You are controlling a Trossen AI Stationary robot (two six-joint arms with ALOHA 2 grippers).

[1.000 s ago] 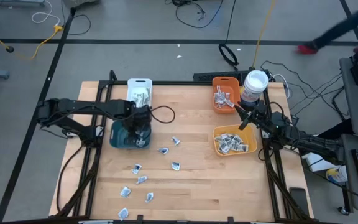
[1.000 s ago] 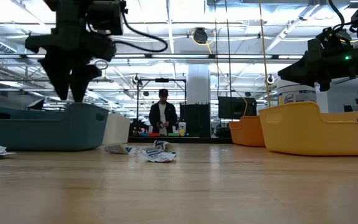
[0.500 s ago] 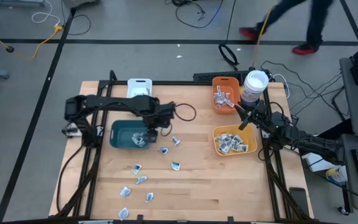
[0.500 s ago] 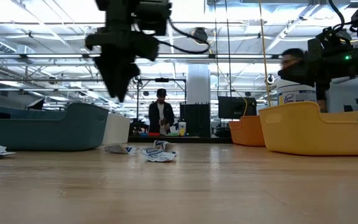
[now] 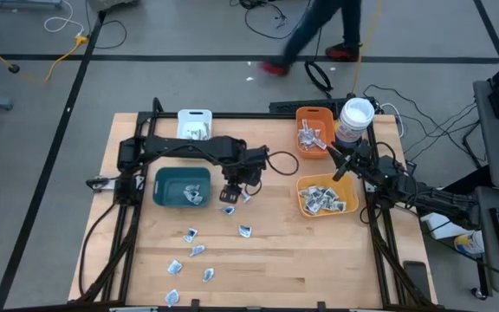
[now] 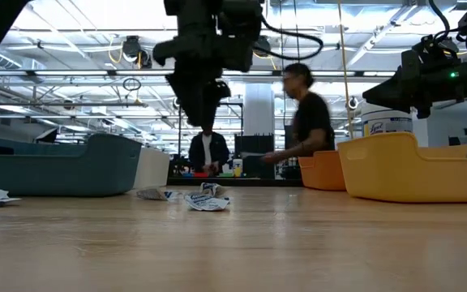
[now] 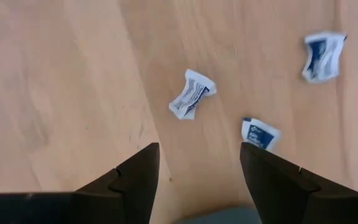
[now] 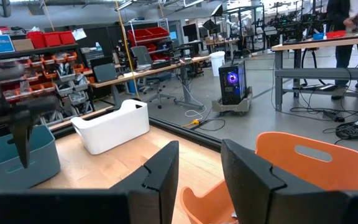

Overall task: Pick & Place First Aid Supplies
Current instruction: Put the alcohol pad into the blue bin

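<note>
Loose first aid supplies lie flat on the wooden table: small white packets with blue print (image 5: pixel 227 209) (image 5: pixel 246 196) (image 5: pixel 245 230), and several more toward the near left (image 5: pixel 190 235). My left gripper (image 5: pixel 230 192) hangs open and empty, pointing down, just right of the teal bin (image 5: pixel 170 180). In its wrist view the left gripper (image 7: pixel 197 149) has packets (image 7: pixel 191 93) (image 7: pixel 258 132) beyond its fingers, and none between them. My right gripper (image 5: pixel 336 165) waits level between the orange bin (image 5: pixel 313 130) and the yellow bin (image 5: pixel 326 195), open and empty (image 8: pixel 201 149).
A white bin (image 5: pixel 195 126) stands at the far left, and a round white-lidded tub (image 5: pixel 356 117) at the far right. The teal, orange and yellow bins each hold some packets. A person (image 6: pixel 306 122) walks past beyond the table's far edge.
My left gripper has swung from above the teal bin toward the table's right, out over the loose packets, staying pointed down at about the same height. A person has walked across the floor behind the table.
</note>
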